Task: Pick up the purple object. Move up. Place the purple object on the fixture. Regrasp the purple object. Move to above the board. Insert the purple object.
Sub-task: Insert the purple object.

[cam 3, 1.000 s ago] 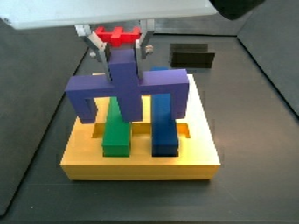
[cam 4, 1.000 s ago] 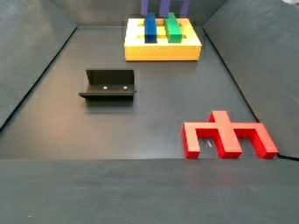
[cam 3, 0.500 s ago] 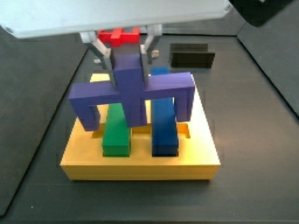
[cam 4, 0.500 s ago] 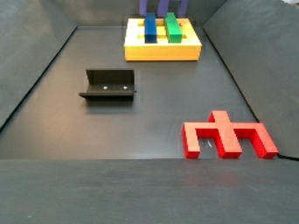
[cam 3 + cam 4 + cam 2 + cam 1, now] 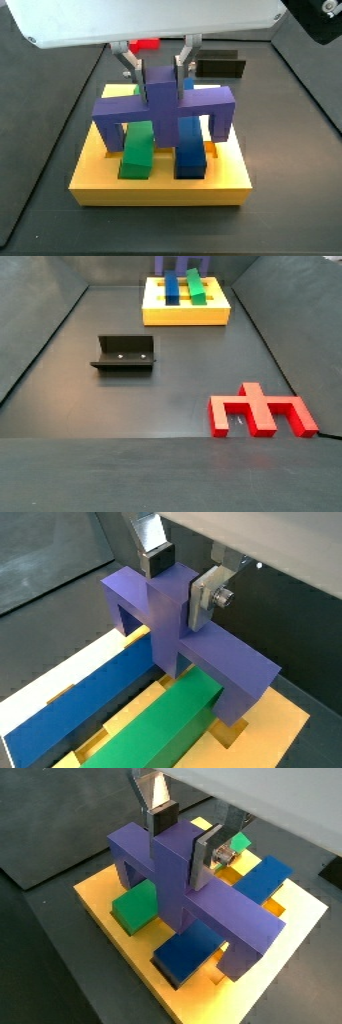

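So this looks like the very last stretch: the gripper [image 5: 159,68] is clamped on the middle prong of the purple object [image 5: 163,107], silver fingers [image 5: 211,851] pressed flat on either side of it, and it's holding the piece over the board [image 5: 160,186] with the two outer prongs pointing down. In both wrist views the purple object [image 5: 171,622] straddles the green bar [image 5: 158,725] and the blue bar [image 5: 83,705], and its prongs look down at about bar height, though I can't tell if the tips are actually seated in the board's slots or just near them. The fixture [image 5: 124,353] sits bare at roughly 9 o'clock on the floor in a side view, well apart from the board [image 5: 186,317] up at 12 o'clock, so I'd guess pick-up, fixture stop and regrasp are all behind us. The red block [image 5: 262,411] is down at 4 o'clock, untouched and not part of this. What's left, as far as I can judge: push the piece fully home, let go, back off.
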